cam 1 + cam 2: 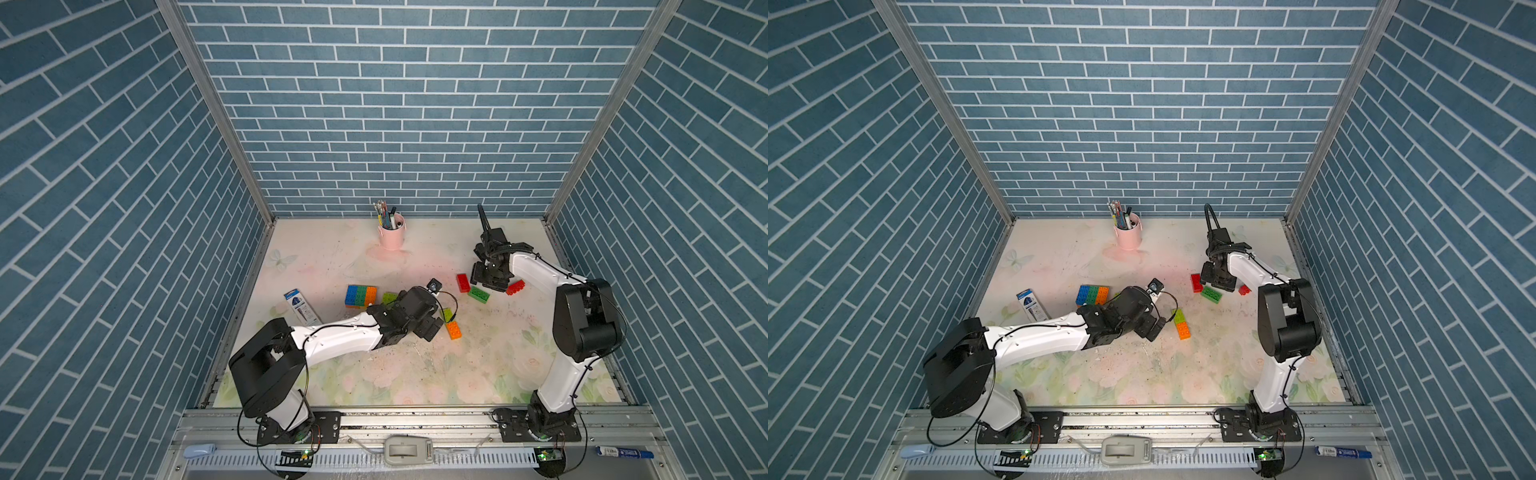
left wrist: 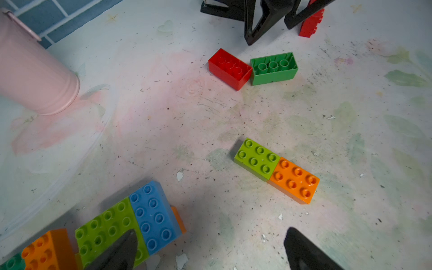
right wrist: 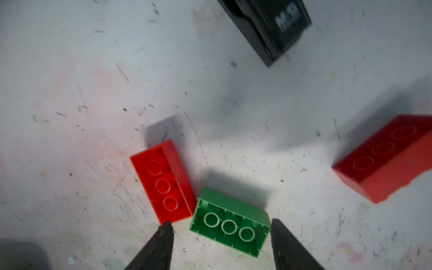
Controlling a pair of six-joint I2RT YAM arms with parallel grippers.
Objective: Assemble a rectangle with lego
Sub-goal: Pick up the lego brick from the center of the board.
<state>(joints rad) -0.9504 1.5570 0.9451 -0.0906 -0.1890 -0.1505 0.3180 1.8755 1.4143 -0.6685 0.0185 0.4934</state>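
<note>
Currently: my right pincer (image 3: pixel 221 223) open astride green brick (image 3: pixel 230 224), gripping nothing; red brick (image 1: pixel 462 282) touching at ten o'clock; left pincer (image 2: pixel 211 231) wide, empty.

White arm links (image 1: pixel 332 336), black joints (image 1: pixel 266 365), black cables (image 1: pixel 483 220).

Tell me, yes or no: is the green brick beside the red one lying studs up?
No, the green brick shows its hollow underside with three round tubes, not studs.

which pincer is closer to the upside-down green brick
Right. The right pincer hangs just by the green brick; the left pincer is well away, near the blue brick.
</note>
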